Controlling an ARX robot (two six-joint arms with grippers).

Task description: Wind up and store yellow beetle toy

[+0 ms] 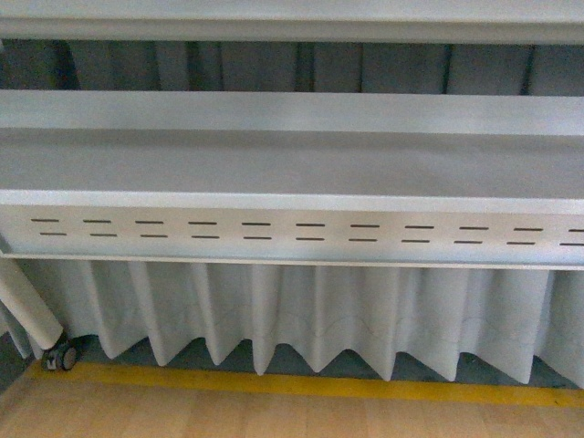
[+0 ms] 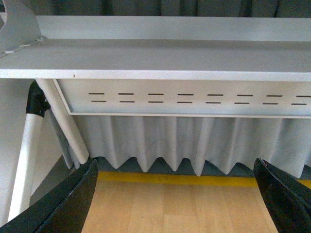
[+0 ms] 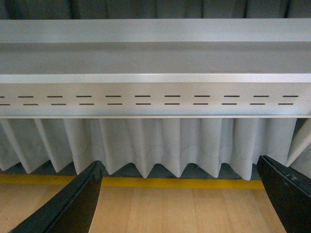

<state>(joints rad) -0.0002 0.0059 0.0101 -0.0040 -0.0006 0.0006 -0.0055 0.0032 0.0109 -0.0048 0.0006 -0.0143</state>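
Grey shelf (image 1: 292, 164) up front, one pleated curtain (image 1: 301, 315) at 6 o'clock, left gripper (image 2: 175, 167) and right gripper (image 3: 180, 165) both wide apart.

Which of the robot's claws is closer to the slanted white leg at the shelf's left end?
Left. The left gripper has the slanted white leg close beside one finger; the right gripper faces the shelf further along, that leg out of its view.
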